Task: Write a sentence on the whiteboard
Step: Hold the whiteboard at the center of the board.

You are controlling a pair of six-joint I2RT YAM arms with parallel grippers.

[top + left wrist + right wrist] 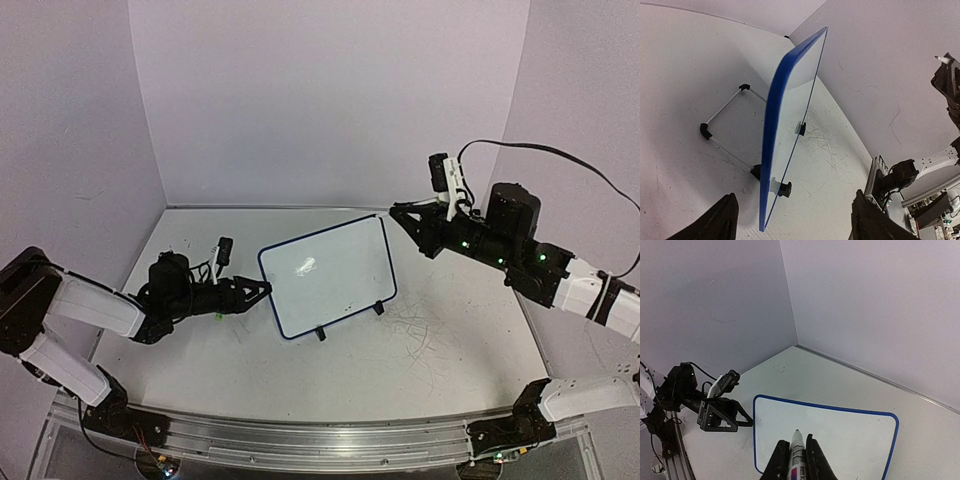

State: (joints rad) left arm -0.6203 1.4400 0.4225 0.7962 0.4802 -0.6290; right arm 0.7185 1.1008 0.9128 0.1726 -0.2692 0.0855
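Note:
The whiteboard (328, 275) stands tilted on its two black feet mid-table, blue-rimmed, its face blank white; the sentence is out of view. My left gripper (262, 290) lies low at the board's left edge. In the left wrist view that blue edge (771, 150) runs between the jaws of the left gripper (795, 222), which is open and touches nothing. My right gripper (398, 213) hovers over the board's far right corner. It is shut on a white marker (798, 455) whose tip points left, nearly level, without touching the whiteboard.
Behind the board, a wire stand with black corner caps (722, 110) rests on the tabletop. Grey scribble scratches (420, 325) mark the table right of the board. Lilac walls close the back and sides; a metal rail (300, 440) runs along the near edge.

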